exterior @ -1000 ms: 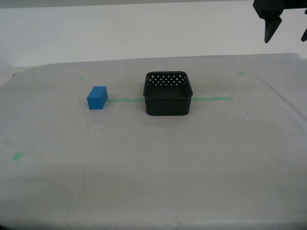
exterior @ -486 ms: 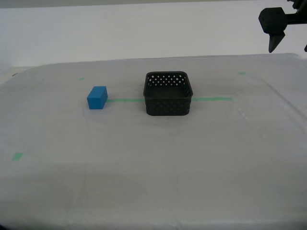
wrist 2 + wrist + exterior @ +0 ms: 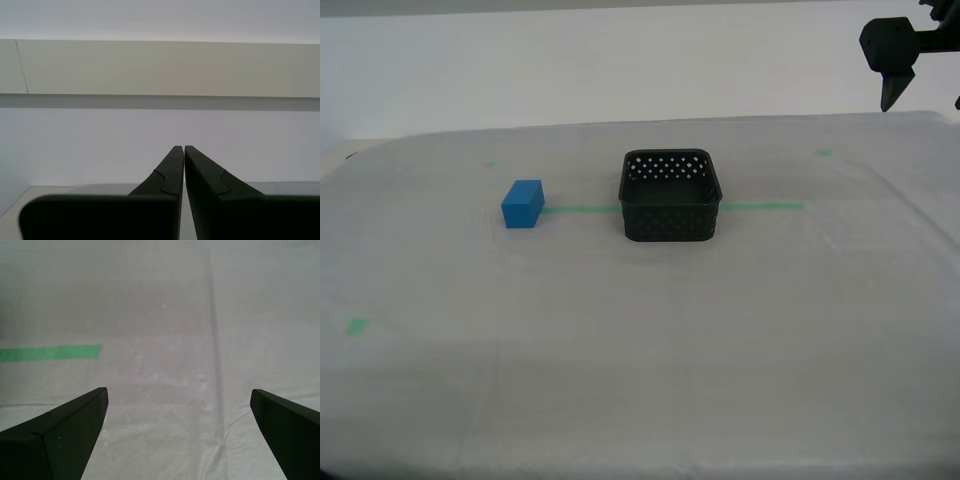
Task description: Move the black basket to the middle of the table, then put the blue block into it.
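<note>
Lab — tape-marked table (image 3: 620, 340), bare wall (image 3: 570, 70)

we see the table (image 3: 620, 350) covered in matt whitish cloth, faintly creased. the black basket (image 3: 670, 196) looks like matt plastic with perforated walls. the blue block (image 3: 523, 204) has smooth, plain faces. our first gripper (image 3: 179, 410) has matt black fingers (image 3: 65, 435).

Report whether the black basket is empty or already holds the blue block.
Empty. The black basket stands upright on the table with only its bare floor showing inside; the blue block sits outside it, toward the exterior view's left.
</note>
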